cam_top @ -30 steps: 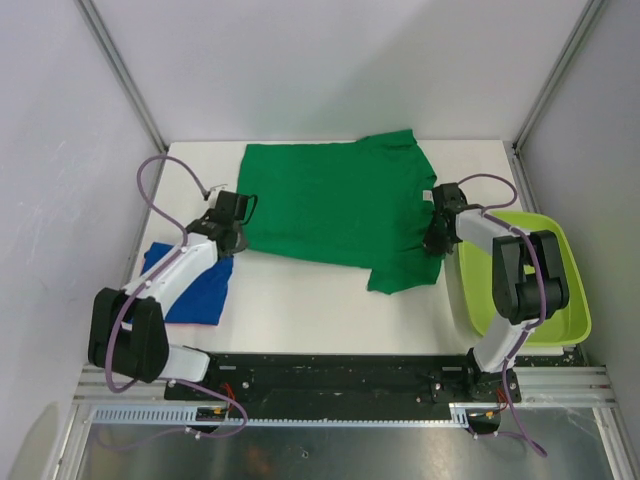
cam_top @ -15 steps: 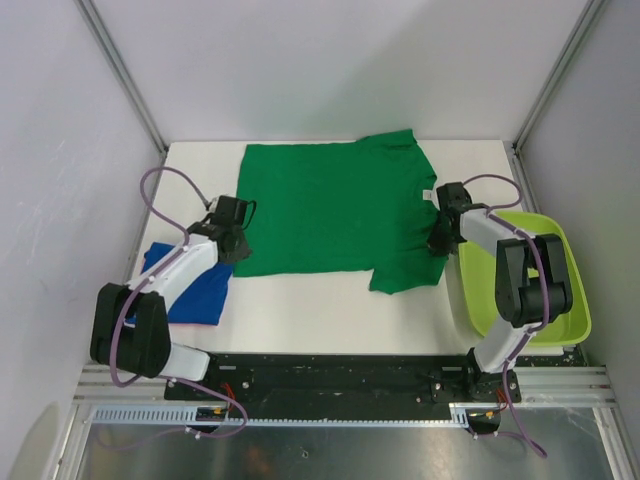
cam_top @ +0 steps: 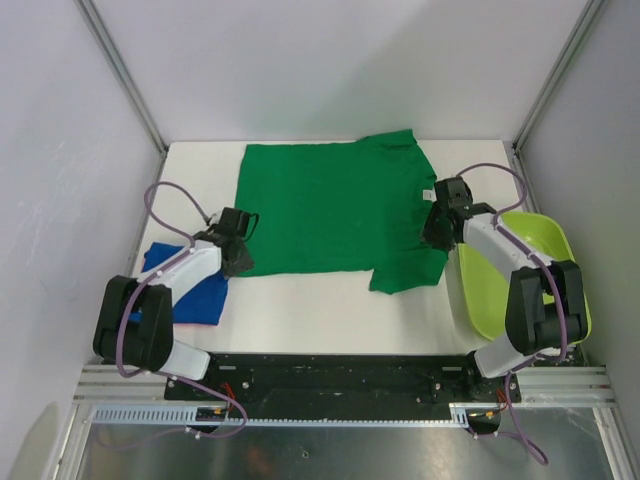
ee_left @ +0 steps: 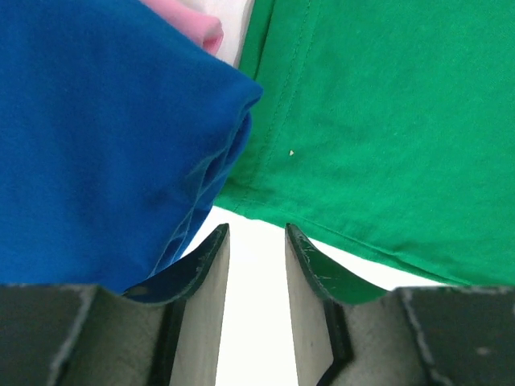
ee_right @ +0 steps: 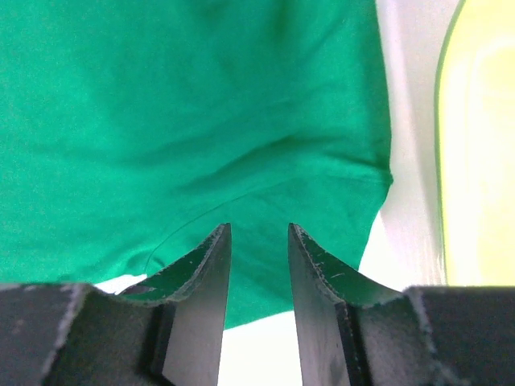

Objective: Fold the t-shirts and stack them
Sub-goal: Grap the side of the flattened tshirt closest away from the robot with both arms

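The dark green t-shirt point(cam_top: 330, 210) lies spread flat across the back middle of the table. Folded at the left edge is the royal blue t-shirt point(cam_top: 198, 292), its pink edge point(ee_left: 197, 22) showing in the left wrist view. My left gripper point(cam_top: 240, 258) sits at the green shirt's lower left corner, between the two shirts. It is open point(ee_left: 257, 233) with only bare table between its fingers. My right gripper point(cam_top: 433, 235) hovers over the green shirt's right sleeve point(ee_right: 322, 201), open point(ee_right: 259, 229) and holding nothing.
A rigid lime-green tub point(cam_top: 545, 290) stands at the right edge, close to my right arm, and shows at the right of the wrist view point(ee_right: 483, 145). White table point(cam_top: 300, 310) shows in front of the green shirt. Grey walls close the table in on three sides.
Both grippers have opened and let go of the green shirt's edges. The shirt's lower left corner now lies flat. The right arm's elbow has swung outward over the tub.
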